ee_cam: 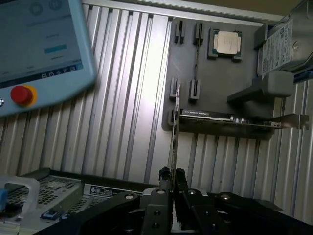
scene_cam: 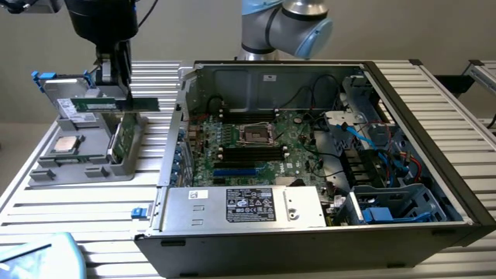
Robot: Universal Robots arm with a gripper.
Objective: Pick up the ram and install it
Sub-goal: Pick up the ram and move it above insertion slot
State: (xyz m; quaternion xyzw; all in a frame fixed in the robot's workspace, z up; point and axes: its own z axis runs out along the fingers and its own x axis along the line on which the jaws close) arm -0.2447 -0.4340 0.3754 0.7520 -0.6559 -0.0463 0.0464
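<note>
Slatted metal surface (scene_cam: 69, 209), beige wall behind. End effector (scene_cam: 118, 93) clamps the ram (scene_cam: 143, 104) above the grey tray (scene_cam: 74, 171) near the edge on the exterior view's left; open computer case (scene_cam: 232, 256) alongside.

Table (scene_cam: 78, 215): holder tray (scene_cam: 58, 171) toward the exterior view's left edge; open computer case (scene_cam: 434, 116) beside it, rightward.
On tray: processor chip (scene_cam: 68, 144), upright card (scene_cam: 122, 136).
Above tray: ram (scene_cam: 97, 106), in gripper (scene_cam: 122, 97).
In case: motherboard (scene_cam: 263, 145), power supply (scene_cam: 244, 206) along near edge.
</note>
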